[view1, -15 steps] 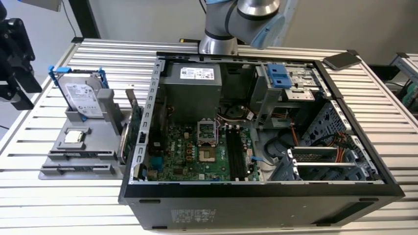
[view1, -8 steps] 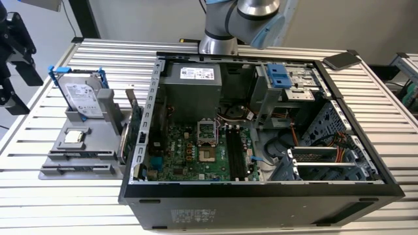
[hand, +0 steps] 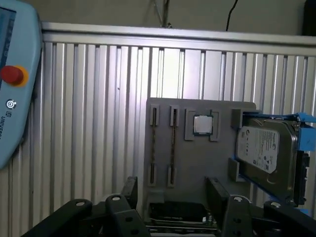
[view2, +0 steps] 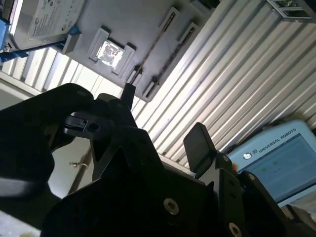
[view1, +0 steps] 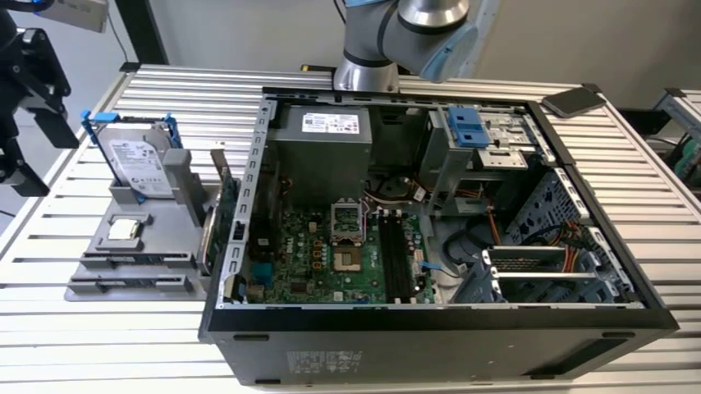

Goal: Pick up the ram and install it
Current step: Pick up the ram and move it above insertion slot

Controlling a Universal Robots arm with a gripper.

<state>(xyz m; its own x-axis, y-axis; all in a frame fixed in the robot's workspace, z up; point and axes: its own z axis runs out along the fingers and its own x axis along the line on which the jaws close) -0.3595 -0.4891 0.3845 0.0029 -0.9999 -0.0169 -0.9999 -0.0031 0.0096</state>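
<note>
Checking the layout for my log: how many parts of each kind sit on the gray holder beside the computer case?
Hard drive: 1
Processor chip: 1
Ram stick: 2
Green card: 1
Total: 5

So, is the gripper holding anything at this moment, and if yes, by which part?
Nothing is held. The gripper is open: its jaws stand apart with nothing between them, and the gray tray lies beyond.
</note>
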